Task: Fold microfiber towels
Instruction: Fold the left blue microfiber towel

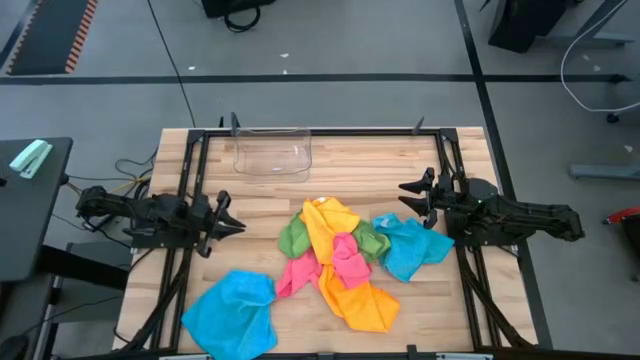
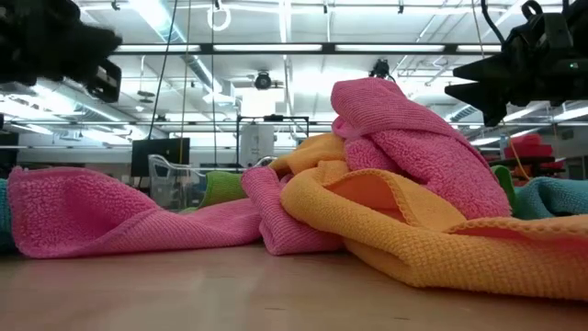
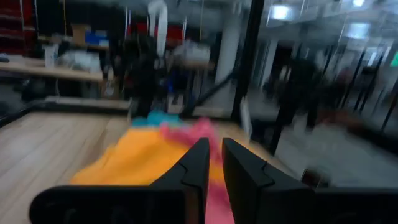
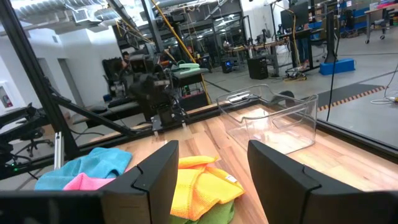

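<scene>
Several microfiber towels lie crumpled in a heap at the table's middle: an orange-yellow one (image 1: 328, 228), a green one (image 1: 293, 238), a pink one (image 1: 345, 262), another orange one (image 1: 362, 303) and a blue one (image 1: 410, 246). A second blue towel (image 1: 236, 312) lies bunched alone at the near left. My left gripper (image 1: 228, 213) hovers left of the heap, pointing at it, its fingers (image 3: 200, 163) almost together with nothing between them. My right gripper (image 1: 412, 195) hovers right of the heap above the blue towel's far edge, open and empty (image 4: 211, 155).
A clear plastic bin (image 1: 272, 152) stands at the table's far edge, left of centre. The black frame rails (image 1: 190, 180) run along the table's left and right sides. Bare wood (image 1: 380, 165) shows between the bin and the heap.
</scene>
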You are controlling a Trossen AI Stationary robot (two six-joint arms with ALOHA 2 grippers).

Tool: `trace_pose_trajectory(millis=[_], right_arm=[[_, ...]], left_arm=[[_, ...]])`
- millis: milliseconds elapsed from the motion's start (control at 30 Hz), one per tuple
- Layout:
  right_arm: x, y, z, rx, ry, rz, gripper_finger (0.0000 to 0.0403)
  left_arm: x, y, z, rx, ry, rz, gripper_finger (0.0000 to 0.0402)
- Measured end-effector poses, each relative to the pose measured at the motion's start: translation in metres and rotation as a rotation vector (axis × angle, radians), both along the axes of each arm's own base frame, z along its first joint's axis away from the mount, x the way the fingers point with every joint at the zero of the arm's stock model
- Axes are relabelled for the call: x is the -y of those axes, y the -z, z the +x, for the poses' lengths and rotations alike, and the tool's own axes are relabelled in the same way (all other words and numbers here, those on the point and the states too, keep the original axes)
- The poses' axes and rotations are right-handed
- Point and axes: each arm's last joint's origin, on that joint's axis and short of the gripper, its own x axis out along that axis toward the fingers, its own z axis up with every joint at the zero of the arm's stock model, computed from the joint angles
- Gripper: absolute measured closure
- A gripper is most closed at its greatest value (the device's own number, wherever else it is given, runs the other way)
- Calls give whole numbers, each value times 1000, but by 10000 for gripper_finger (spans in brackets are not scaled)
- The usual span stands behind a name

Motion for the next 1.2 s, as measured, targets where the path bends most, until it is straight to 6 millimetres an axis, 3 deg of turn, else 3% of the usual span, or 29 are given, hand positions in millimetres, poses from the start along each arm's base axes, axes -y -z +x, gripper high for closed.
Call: trace_pose_trajectory(millis=[200, 500, 633, 800, 1067, 1200], right_arm=[[0, 0, 0, -3, 2, -27, 202], [0, -4, 0, 33, 2, -29, 202], [0, -4, 0, 53, -11, 67, 202], [1, -4, -1, 85, 33, 187, 202], [2, -3, 1, 75, 53, 242, 202], [2, -4, 5, 71, 40, 211, 202]], left_arm=[[-1, -17, -4, 173, 7, -68, 344], [-1, -18, -4, 157, 38, -206, 353], [-3, -16, -2, 128, -29, -286, 361], [-4, -6, 6, 17, -148, -323, 359], [-3, 10, 19, -188, -222, -339, 322], [-1, -4, 27, -359, -256, -299, 310]])
